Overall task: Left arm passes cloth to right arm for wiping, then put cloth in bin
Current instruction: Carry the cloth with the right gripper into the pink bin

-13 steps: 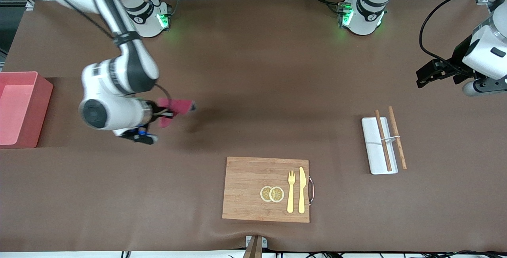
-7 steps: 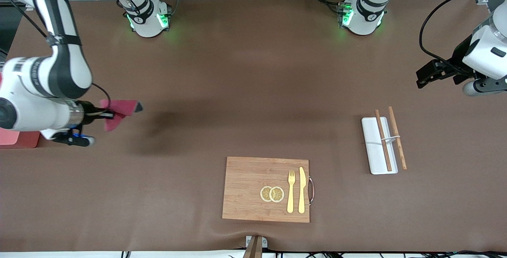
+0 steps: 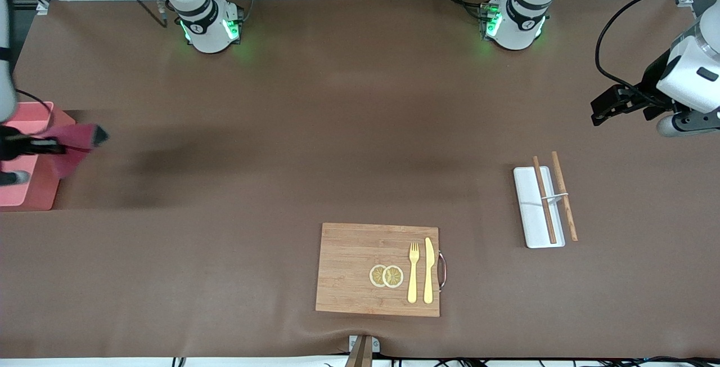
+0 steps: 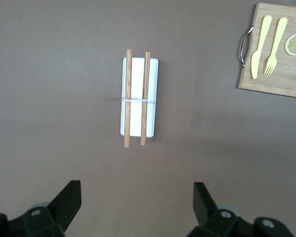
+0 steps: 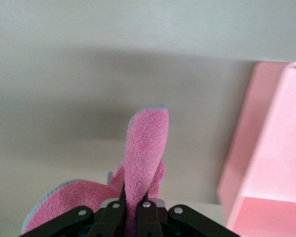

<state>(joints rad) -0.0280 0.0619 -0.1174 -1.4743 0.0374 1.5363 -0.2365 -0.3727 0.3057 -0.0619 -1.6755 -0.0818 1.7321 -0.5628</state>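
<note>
Just at the right arm's end of the surface [image 3: 360, 130] stands the bin [image 3: 25, 192], a salmon-pink box with straight walls. What shows of its inside in the right wrist view is bare pink floor and wall [image 5: 266, 163]. The right tool [image 3: 42, 146] hangs in the air over the bin's edge, its fingers [image 5: 119, 210] pinched tight on the cloth [image 3: 73, 144], a magenta towel with a pale blue hem. One fold stands up from the grip [image 5: 145, 148] and the rest bunches beside the fingers; the cloth is not in the bin.

Toward the left arm's end lies the white tray [image 3: 534, 209], flat and rectangular, with two wooden chopsticks [image 3: 554, 197] across it on a small rest; one lies over the tray, the other along its edge. The left tool [image 4: 137, 202] waits in the air above the surface near this tray, spread wide and holding nothing.

Nearer the front camera sits a wooden cutting board [image 3: 349, 268] carrying two lemon slices [image 3: 386, 276], a yellow fork [image 3: 413, 271] and a yellow knife [image 3: 429, 268] side by side.
</note>
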